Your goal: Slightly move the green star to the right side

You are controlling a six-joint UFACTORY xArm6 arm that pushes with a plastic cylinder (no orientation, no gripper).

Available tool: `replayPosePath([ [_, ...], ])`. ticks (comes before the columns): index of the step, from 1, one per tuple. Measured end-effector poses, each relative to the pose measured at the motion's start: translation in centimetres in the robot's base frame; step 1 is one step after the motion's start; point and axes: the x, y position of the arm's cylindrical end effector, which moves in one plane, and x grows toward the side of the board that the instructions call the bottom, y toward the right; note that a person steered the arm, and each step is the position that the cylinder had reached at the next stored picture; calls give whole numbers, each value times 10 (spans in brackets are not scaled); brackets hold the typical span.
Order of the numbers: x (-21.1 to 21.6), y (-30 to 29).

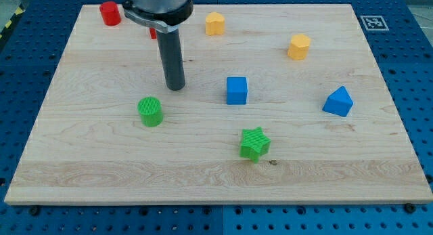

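Near the upper-left middle of the pale wooden surface (101, 160), my tip (175, 87) rests on the board; there is no claw on this rod, so no open or closed state to record. Green ribbed cylinder (150, 112) sits just below-left of my tip. Blue cube (237, 90) lies to the view's right. Green ribbed star (254, 143) sits well apart, lower right of my tip, below the blue cube. Blue triangular block (338, 101) is farther right.
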Motion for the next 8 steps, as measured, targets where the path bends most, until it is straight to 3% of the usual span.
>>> replayPosePath([
  [4,21,23],
  [8,83,62],
])
